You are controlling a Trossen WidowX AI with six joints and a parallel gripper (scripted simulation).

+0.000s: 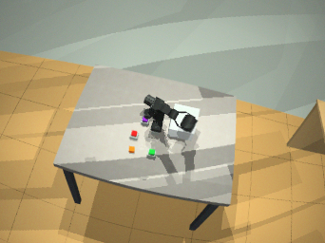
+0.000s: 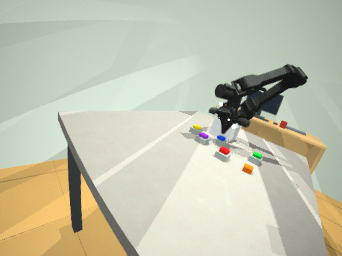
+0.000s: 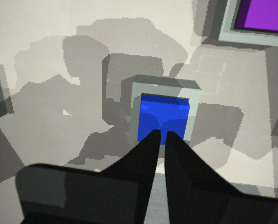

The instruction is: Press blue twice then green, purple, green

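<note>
Sparse room, plank-coloured tiled floor (image 1: pixel 28 182).

The bench (image 1: pixel 106 89) (image 2: pixel 150 132) is pale grey, streaked with lighter bands and darker shadow patches, on dark legs. The fingers are black. One button is blue (image 2: pixel 221 138) (image 3: pixel 162 117), in a pale grey-green housing (image 3: pixel 194 97); others are purple (image 1: pixel 144 120) (image 2: pixel 203 136) (image 3: pixel 260 14), red (image 1: pixel 134 133) (image 2: pixel 224 151), green (image 1: pixel 152 151) (image 2: pixel 257 155) and yellow (image 2: pixel 197 127). A block (image 1: pixel 131 149) (image 2: pixel 248 169) is orange. The floor (image 1: pixel 28 125) (image 2: pixel 35 197) is honey-coloured, crossed by thin dark lines.
</note>
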